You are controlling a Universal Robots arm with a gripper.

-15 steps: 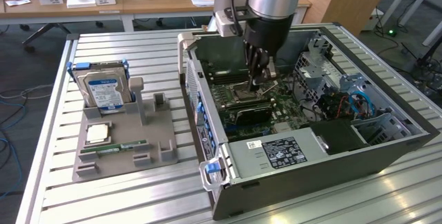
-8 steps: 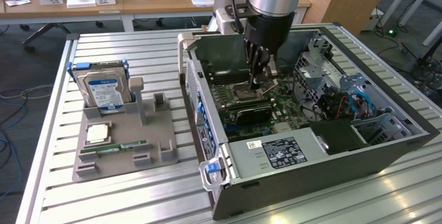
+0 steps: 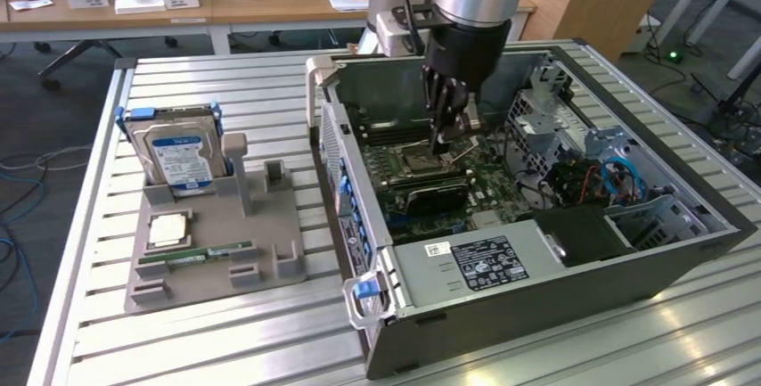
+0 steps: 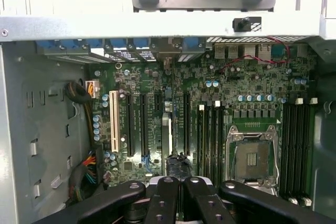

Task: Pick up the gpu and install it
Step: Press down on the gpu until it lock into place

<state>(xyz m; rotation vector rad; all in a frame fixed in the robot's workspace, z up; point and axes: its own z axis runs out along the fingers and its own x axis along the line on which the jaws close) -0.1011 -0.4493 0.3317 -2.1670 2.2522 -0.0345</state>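
Closest to the wrist camera, the hand (image 4: 176,192) was shut, jaws pressed together and holding nothing visible. It hung inside the open computer case (image 3: 666,257), just beside the gpu (image 3: 430,197). The gpu stood on edge on the motherboard (image 4: 252,85), its long axis parallel to the expansion slots (image 4: 114,121). Whether they touched I could not tell. The case rested on the tabletop (image 3: 238,332).

We look down into the open computer case (image 4: 31,145) at the green motherboard (image 4: 210,103). The gripper (image 4: 177,195) hangs over it with its black jaws drawn together. We see black expansion slots (image 4: 137,124), one white slot (image 4: 114,121), the empty CPU socket (image 4: 253,158), and memory slots (image 4: 296,145) beside it.
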